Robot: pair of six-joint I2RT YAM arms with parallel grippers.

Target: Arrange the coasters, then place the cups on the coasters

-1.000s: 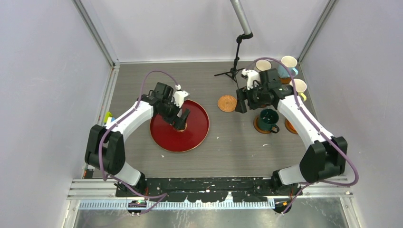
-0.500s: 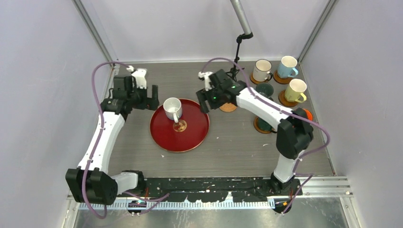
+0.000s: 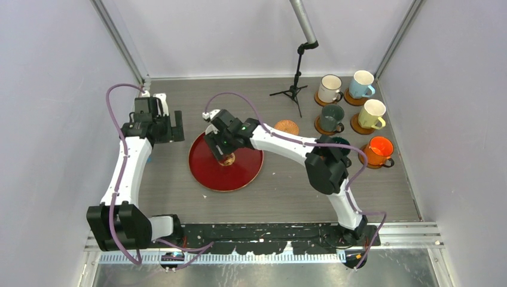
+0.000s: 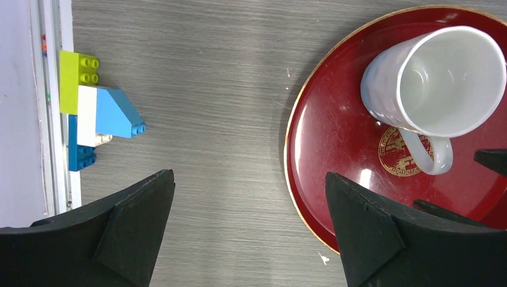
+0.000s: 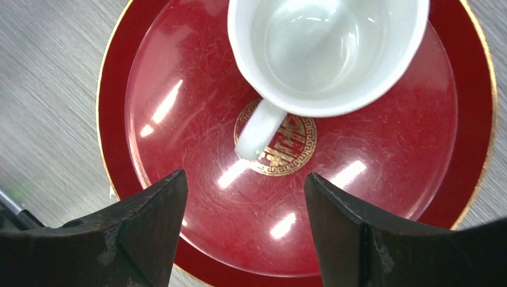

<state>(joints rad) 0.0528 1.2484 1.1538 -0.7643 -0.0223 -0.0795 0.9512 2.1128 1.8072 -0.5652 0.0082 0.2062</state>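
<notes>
A white cup point(image 5: 326, 48) stands upright on the red tray point(image 5: 179, 84), its handle point(image 5: 257, 134) pointing at my right gripper point(image 5: 245, 197). That gripper hangs open just above the tray with nothing between its fingers, and in the top view the right gripper point(image 3: 220, 146) hides the cup. My left gripper point(image 4: 248, 197) is open over bare table left of the tray, also seen as the left gripper point(image 3: 177, 127). A woven coaster point(image 3: 287, 127) lies bare. The cream point(image 3: 330, 88), light blue point(image 3: 362, 82), grey-green point(image 3: 330, 116), yellow point(image 3: 373, 112) and orange point(image 3: 380, 149) cups sit on coasters.
A dark teal cup point(image 3: 338, 142) is partly hidden behind the right arm's elbow. Toy bricks point(image 4: 95, 116) lie against the left wall rail. A small black tripod point(image 3: 294, 89) stands at the back of the table.
The right gripper swung left from the cups, past the woven coaster, to above the white cup on the tray. The left gripper left the tray and drew back to the left.
</notes>
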